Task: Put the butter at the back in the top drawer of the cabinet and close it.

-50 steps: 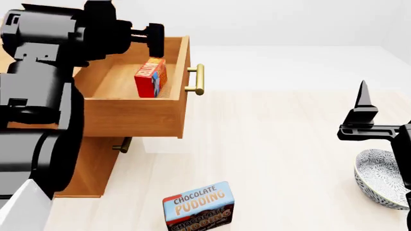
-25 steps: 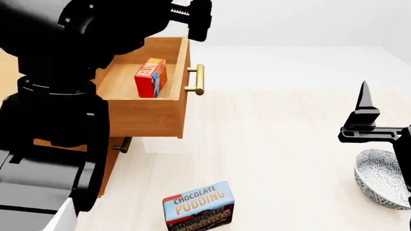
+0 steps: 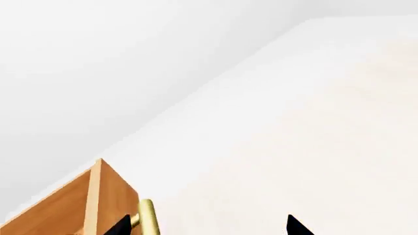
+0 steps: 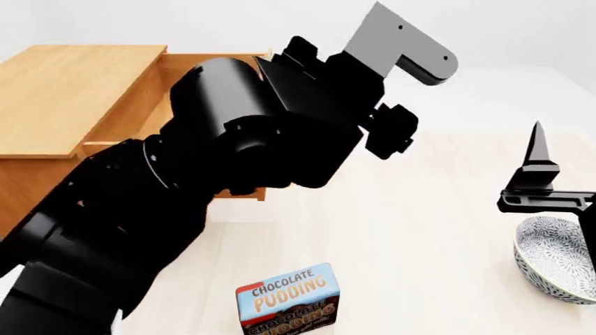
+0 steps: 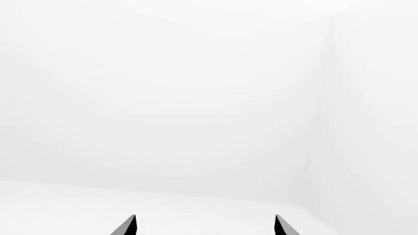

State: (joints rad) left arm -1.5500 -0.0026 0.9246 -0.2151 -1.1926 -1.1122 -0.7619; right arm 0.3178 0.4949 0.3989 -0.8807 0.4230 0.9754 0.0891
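The opened left gripper [image 3: 205,229] is held just beyond the top drawer's [image 3: 98,205] brass handle [image 3: 148,218], nothing grasped.

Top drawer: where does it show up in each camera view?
Head view: top drawer upper left, mostly hidden behind the left arm.
Left wrist view: its corner and brass handle at the picture's lower left edge.
Right wrist view: not in it.
Shared landmark: the pale floor, in head and left wrist views.
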